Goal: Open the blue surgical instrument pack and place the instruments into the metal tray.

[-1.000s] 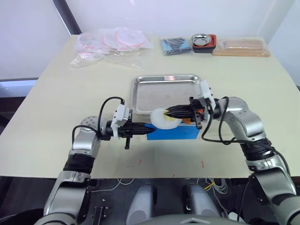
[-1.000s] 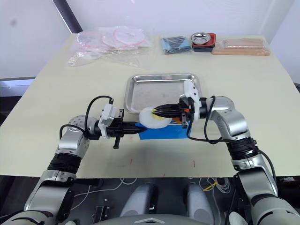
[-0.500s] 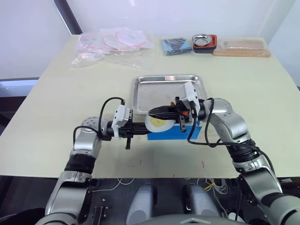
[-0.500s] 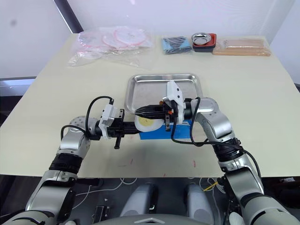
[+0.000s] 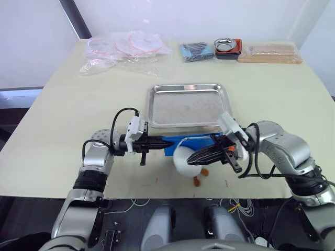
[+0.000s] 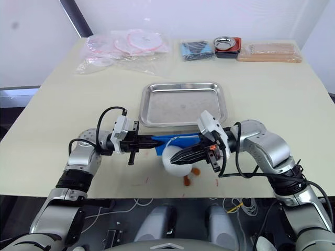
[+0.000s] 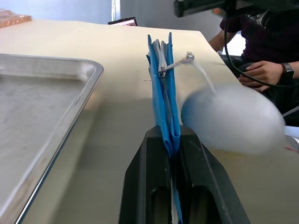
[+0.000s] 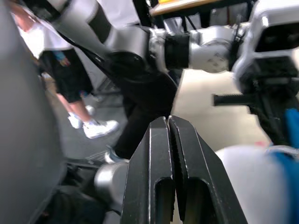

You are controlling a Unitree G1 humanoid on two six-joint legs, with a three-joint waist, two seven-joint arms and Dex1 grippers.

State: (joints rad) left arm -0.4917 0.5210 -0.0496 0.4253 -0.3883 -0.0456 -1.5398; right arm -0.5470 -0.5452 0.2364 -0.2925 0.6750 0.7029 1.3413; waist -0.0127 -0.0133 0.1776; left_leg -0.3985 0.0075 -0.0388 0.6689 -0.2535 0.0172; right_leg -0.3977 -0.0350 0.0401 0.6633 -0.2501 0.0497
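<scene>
The flat bright-blue fabric instrument pack (image 5: pixel 184 142) is being pinched at its left end by the left gripper (image 7: pixel 171 140), its long axis running rightward just before the stainless steel tray (image 5: pixel 187 104); the right gripper (image 6: pixel 180 156), fingers pressed together, is being held nearer its free cover.

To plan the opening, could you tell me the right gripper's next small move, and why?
Probably open its fingers, leave the white fluffy ball and back off to the free right end of the flat bright-blue fabric pack: the right gripper is shut at the ball, its thread runs to the zip pull, and the left gripper pinches the pack, its zip already drawn open.
</scene>
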